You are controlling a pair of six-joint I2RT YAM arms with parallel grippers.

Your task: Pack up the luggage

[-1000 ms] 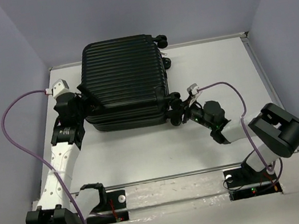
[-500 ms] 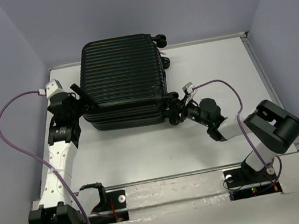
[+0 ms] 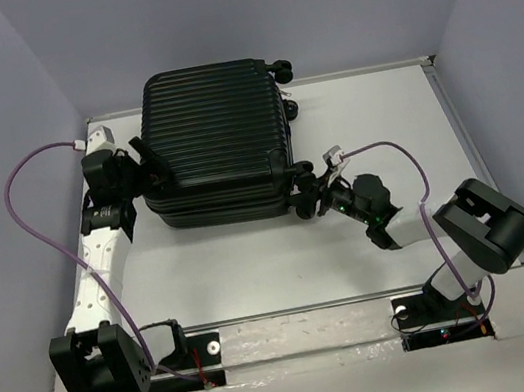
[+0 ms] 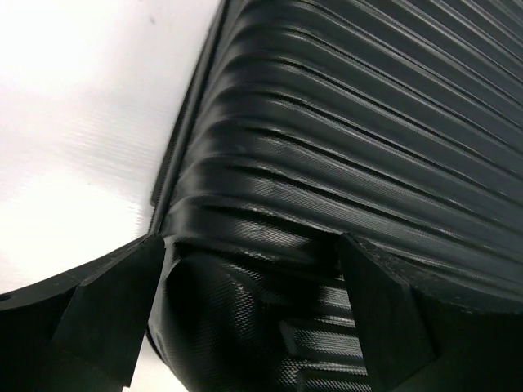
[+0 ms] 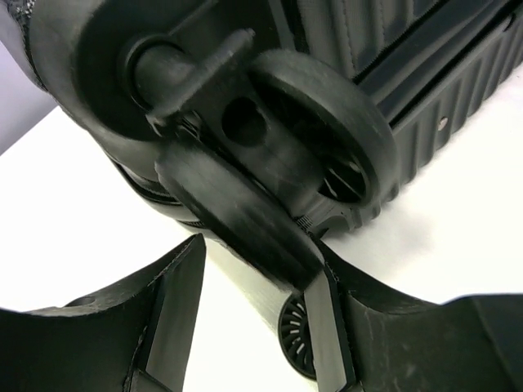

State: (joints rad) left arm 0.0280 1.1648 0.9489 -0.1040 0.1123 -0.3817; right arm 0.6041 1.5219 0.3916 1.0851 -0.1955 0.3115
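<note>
Left arm (image 3: pixel 101 275), white and black segments: rises from its base at the near left corner, almost straight, and its black wrist end turns right at the top. Left pincer (image 3: pixel 147 165) (image 4: pixel 249 245), black, two-fingered: points right, jaws spread wide, both fingers well apart in the wrist view.

Right arm (image 3: pixel 419 224), same build: bulky black joint at the near right, folded sharply, white forearm reaching low toward the upper left. Right pincer (image 3: pixel 307 193) (image 5: pixel 260 253), black, two-fingered: points left, jaws partway apart, not closed together.
</note>
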